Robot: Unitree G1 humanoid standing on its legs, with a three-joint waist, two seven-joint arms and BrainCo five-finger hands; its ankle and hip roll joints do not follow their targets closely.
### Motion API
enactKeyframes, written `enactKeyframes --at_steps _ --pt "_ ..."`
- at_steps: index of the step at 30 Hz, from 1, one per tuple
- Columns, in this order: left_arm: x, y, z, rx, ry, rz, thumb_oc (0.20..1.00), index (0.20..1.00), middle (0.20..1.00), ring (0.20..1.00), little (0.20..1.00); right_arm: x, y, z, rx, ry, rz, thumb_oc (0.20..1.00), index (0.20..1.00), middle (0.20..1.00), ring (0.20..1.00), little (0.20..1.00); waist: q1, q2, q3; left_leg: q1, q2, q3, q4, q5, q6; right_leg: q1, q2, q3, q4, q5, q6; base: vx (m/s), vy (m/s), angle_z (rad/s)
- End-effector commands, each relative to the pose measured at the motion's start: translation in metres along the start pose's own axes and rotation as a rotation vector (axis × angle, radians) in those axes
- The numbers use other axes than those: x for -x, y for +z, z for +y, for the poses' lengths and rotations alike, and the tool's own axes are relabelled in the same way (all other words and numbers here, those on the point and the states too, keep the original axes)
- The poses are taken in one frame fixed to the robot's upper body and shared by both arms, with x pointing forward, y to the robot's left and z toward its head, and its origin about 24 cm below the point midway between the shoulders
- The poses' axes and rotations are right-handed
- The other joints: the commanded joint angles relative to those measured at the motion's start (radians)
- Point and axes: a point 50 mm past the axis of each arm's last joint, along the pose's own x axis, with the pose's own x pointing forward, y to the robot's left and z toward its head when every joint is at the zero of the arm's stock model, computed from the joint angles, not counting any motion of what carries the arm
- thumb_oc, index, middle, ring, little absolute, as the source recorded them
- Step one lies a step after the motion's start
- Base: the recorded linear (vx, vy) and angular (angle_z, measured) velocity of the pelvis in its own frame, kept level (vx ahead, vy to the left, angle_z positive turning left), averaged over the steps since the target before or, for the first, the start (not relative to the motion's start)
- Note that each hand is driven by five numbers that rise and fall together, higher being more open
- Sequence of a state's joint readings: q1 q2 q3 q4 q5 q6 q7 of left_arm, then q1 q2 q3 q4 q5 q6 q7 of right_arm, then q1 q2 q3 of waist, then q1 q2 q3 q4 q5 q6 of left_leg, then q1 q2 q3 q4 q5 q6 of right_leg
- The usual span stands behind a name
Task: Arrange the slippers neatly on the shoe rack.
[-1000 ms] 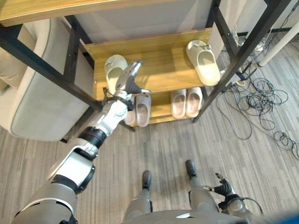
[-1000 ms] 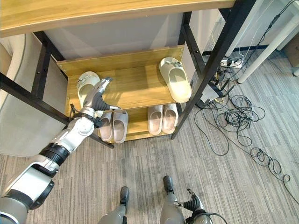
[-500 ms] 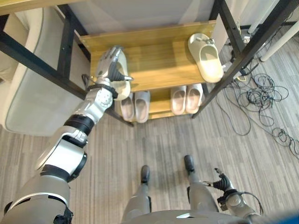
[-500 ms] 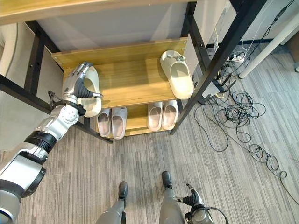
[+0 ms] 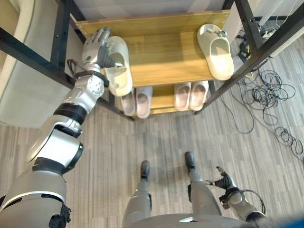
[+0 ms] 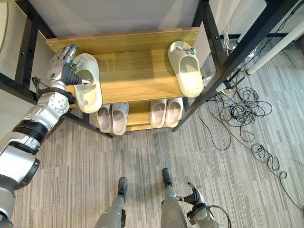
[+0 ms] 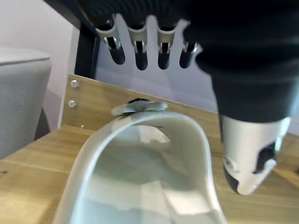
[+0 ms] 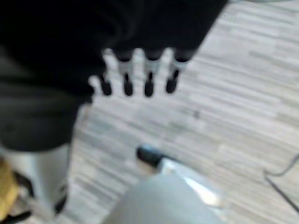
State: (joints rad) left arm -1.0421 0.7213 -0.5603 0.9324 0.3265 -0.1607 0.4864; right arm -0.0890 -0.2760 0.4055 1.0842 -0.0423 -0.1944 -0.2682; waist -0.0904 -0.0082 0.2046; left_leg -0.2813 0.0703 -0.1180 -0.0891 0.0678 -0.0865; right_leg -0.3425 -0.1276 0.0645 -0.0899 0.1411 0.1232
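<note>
the left hand point(image 5: 98, 47) is reaching onto the upper wooden shelf of the shoe rack point(image 5: 166, 61) and hovering over the cream slipper point(image 5: 117, 65) that is lying at the shelf's left end, just beside the rack's black left post point(image 5: 61, 28). in the left wrist view the fingers point(image 7: 138, 49) are hanging straight and relaxed above the slipper's strap point(image 7: 154, 122), with the thumb point(image 7: 250, 154) standing off to one side; nothing is being gripped, and whether any fingertip is touching the slipper cannot be told. the slipper's long axis is running front to back across the shelf, and it is sitting with one end poking a little past the shelf's front edge. its mate, the second cream slipper point(image 5: 216, 43), is lying at the shelf's far right end, well apart from the first and turned slightly askew. so the relation that matters is this: the near slipper is lying directly under the left hand's fingers, lengthways along the hand, while the mate is waiting across the shelf's bare middle. the left hand is by far the nearer to both, since the right hand point(image 5: 224, 184) is hanging low over the floor, well away from the rack, with fingers loosely spread and holding nothing. on the lower shelf two pairs of pale pink slippers point(image 5: 136, 100) are already sitting side by side.
</note>
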Motion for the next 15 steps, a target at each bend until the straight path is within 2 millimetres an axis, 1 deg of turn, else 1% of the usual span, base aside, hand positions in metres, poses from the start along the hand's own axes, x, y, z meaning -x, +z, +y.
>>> enactKeyframes --at_steps 1,5,6,11,12,13,14,15 --pt "-0.023 -0.003 0.044 -0.071 0.151 0.005 1.0 1.0 1.0 1.0 1.0 -0.002 0.005 -0.006 -0.016 -0.027 -0.029 1.0 1.0 1.0 1.0 1.0 0.021 -0.012 -0.024 -0.096 0.042 -0.03 0.002 0.056 -0.064 0.083 -0.106 -0.043 0.005 -0.04 0.125 0.0 0.0 0.0" --pt "-0.026 -0.003 0.049 -0.066 0.172 0.02 1.0 1.0 1.0 1.0 1.0 -0.003 0.01 -0.007 -0.024 -0.035 -0.043 1.0 1.0 1.0 1.0 1.0 0.027 -0.015 -0.019 -0.101 0.042 -0.032 0.002 0.056 -0.064 0.08 -0.107 -0.047 0.005 -0.039 0.127 0.0 0.0 0.0" --pt "-0.028 -0.003 0.053 -0.084 0.186 0.024 1.0 1.0 1.0 1.0 1.0 -0.004 0.014 -0.007 -0.027 -0.04 -0.058 1.0 1.0 1.0 1.0 1.0 0.029 -0.017 -0.012 -0.106 0.042 -0.034 0.002 0.056 -0.063 0.078 -0.106 -0.052 0.004 -0.039 0.128 0.0 0.0 0.0" --pt "-0.029 -0.006 0.053 -0.086 0.185 0.055 1.0 1.0 1.0 1.0 1.0 -0.006 0.021 -0.007 -0.026 -0.044 -0.084 1.0 1.0 1.0 1.0 1.0 0.03 -0.025 -0.001 -0.116 0.043 -0.036 0.002 0.057 -0.062 0.071 -0.103 -0.057 0.004 -0.037 0.128 0.0 0.0 0.0" --pt "-0.029 -0.007 0.052 -0.086 0.18 0.064 0.598 0.598 0.598 0.598 0.598 -0.006 0.021 -0.007 -0.025 -0.045 -0.085 1.0 1.0 1.0 1.0 1.0 0.031 -0.026 -0.001 -0.117 0.043 -0.036 0.002 0.057 -0.062 0.07 -0.103 -0.058 0.004 -0.037 0.128 0.0 0.0 0.0" --pt "-0.027 -0.011 0.05 -0.089 0.166 0.08 0.366 0.366 0.366 0.366 0.366 -0.006 0.022 -0.006 -0.025 -0.043 -0.085 1.0 1.0 1.0 1.0 1.0 0.031 -0.027 -0.001 -0.117 0.043 -0.035 0.002 0.057 -0.062 0.07 -0.103 -0.058 0.004 -0.036 0.128 0.0 0.0 0.0" --pt "-0.028 -0.012 0.051 -0.085 0.161 0.094 0.2 0.2 0.2 0.2 0.2 -0.006 0.022 -0.006 -0.025 -0.042 -0.086 1.0 1.0 1.0 1.0 1.0 0.031 -0.028 -0.001 -0.119 0.043 -0.034 0.002 0.056 -0.062 0.068 -0.103 -0.059 0.004 -0.037 0.128 0.0 0.0 0.0" --pt "-0.028 -0.012 0.051 -0.085 0.161 0.094 0.2 0.2 0.2 0.2 0.2 -0.006 0.022 -0.006 -0.025 -0.042 -0.086 1.0 1.0 1.0 1.0 1.0 0.032 -0.028 -0.001 -0.119 0.043 -0.034 0.002 0.056 -0.062 0.068 -0.103 -0.059 0.004 -0.037 0.129 0.0 0.0 0.0"
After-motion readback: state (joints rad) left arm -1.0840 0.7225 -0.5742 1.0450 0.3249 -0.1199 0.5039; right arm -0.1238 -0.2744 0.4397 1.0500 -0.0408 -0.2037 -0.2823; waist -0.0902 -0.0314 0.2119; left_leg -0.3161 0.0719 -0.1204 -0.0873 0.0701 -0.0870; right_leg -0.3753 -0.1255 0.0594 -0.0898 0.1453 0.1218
